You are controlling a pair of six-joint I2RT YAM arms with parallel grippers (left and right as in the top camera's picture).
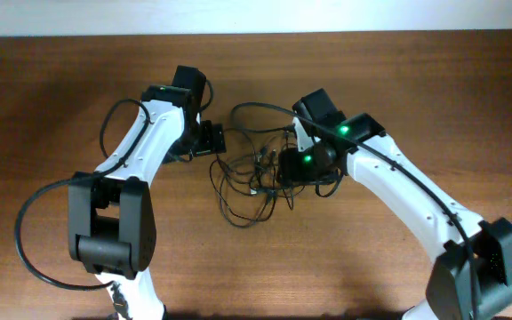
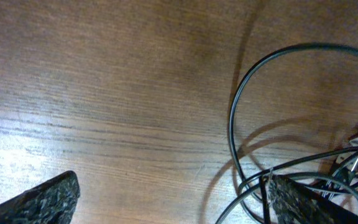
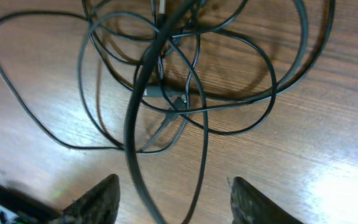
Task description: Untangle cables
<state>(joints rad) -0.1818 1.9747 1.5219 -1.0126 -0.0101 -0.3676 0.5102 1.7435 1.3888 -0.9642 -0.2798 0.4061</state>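
The counter [image 2: 104, 93] under me is brown wood with a fine straight grain, smooth, with a soft sheen where the light pools. The cables [image 2: 231, 124] are thin black cords in a smooth, faintly glossy sheath. The pads [image 2: 48, 199] of my left jaws are black and rough, pebbled like coarse rubber; the right pads [image 3: 95, 199] look the same. My arm shells [image 1: 149, 142] are smooth white plastic, the joint housings [image 1: 109, 222] matt black.
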